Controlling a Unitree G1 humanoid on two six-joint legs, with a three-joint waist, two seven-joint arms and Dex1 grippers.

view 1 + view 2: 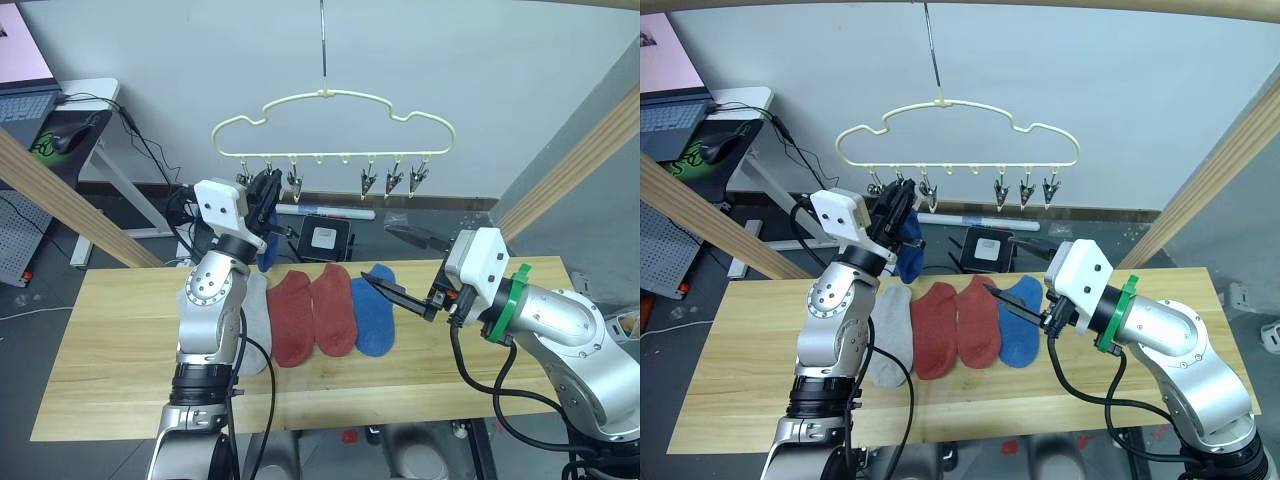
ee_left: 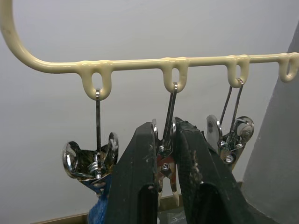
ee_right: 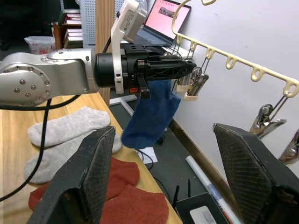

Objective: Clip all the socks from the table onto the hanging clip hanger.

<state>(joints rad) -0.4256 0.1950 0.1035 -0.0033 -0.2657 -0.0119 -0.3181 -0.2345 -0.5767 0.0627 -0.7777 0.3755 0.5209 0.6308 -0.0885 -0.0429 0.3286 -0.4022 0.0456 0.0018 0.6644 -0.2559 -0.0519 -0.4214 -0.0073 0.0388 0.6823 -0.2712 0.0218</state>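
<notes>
At the clip hanger (image 1: 330, 125), the left gripper (image 3: 184, 70) pinches a clip beside the hanging blue sock (image 3: 152, 116).

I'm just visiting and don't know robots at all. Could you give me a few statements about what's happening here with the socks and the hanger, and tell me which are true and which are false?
1. A blue sock already hangs from the clip hanger. True.
2. Two rust red socks lie side by side on the table. True.
3. The right gripper is shut on a grey sock. False: its fingers stand wide apart with nothing between them.
4. The left gripper is down at the table. False: it is raised at the hanger's clips, closed around one of them.
5. One blue sock lies on the table beside the red ones. True.
</notes>
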